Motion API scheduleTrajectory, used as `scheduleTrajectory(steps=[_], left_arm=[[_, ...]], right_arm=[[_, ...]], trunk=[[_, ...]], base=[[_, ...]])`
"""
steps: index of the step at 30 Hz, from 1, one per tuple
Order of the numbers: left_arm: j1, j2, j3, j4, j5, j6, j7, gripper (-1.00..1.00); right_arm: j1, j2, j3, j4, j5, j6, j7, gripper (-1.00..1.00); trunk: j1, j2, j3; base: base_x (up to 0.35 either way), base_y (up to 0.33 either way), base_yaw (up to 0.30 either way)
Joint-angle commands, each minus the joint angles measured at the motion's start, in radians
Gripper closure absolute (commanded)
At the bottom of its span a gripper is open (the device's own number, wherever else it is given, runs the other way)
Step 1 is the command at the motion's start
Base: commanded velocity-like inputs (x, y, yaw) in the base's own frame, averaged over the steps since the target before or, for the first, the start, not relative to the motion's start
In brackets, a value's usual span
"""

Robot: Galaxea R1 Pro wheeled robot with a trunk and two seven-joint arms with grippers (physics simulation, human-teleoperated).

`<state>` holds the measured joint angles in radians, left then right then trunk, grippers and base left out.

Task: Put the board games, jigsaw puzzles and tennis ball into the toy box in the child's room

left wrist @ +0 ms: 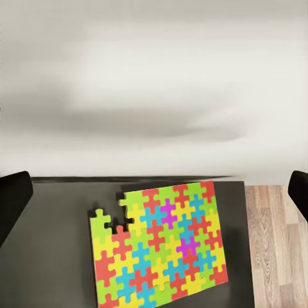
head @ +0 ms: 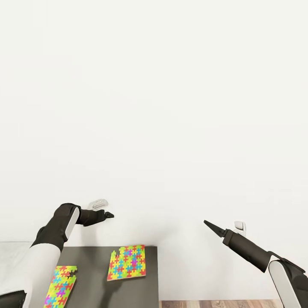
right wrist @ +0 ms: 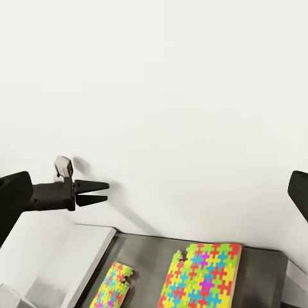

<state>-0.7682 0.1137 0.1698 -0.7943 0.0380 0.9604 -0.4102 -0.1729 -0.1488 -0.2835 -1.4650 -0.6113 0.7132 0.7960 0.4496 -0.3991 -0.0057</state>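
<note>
Fingers (head: 109, 215) above half-cropped jigsaw puzzles (head: 127, 262), closure unclear.

A home playroom corner: white wall (head: 154, 107), wood-plank floor (head: 214, 303), bright jigsaw puzzles (head: 127, 262) on a dark table (head: 94, 256).

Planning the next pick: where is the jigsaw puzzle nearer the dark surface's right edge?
In the head view, that jigsaw puzzle lies flat low and left of centre, right of the other jigsaw puzzle, below the left gripper.
</note>
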Motion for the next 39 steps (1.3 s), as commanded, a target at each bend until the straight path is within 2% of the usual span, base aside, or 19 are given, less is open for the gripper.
scheduleTrajectory(steps=[1, 21, 39], left_arm=[[0.0, 0.0, 0.002, 0.0, 0.003, 0.006, 0.0, -1.0], [0.0, 0.0, -0.001, 0.004, 0.0, 0.006, 0.009, -1.0], [0.0, -0.006, -0.044, 0.013, -0.001, 0.007, 0.013, -1.0]], right_arm=[[0.0, 0.0, -0.001, 0.0, -0.004, 0.006, 0.001, -1.0], [0.0, -0.001, -0.004, 0.0, -0.004, 0.01, 0.002, -1.0], [0.0, -0.014, -0.009, 0.001, -0.014, 0.023, 0.003, -1.0]], trunk=[[0.0, -0.001, -0.001], [0.0, -0.001, -0.001], [0.0, -0.001, -0.025]], base=[[0.0, 0.0, 0.0], [0.0, 0.0, 0.0], [0.0, 0.0, 0.0]])
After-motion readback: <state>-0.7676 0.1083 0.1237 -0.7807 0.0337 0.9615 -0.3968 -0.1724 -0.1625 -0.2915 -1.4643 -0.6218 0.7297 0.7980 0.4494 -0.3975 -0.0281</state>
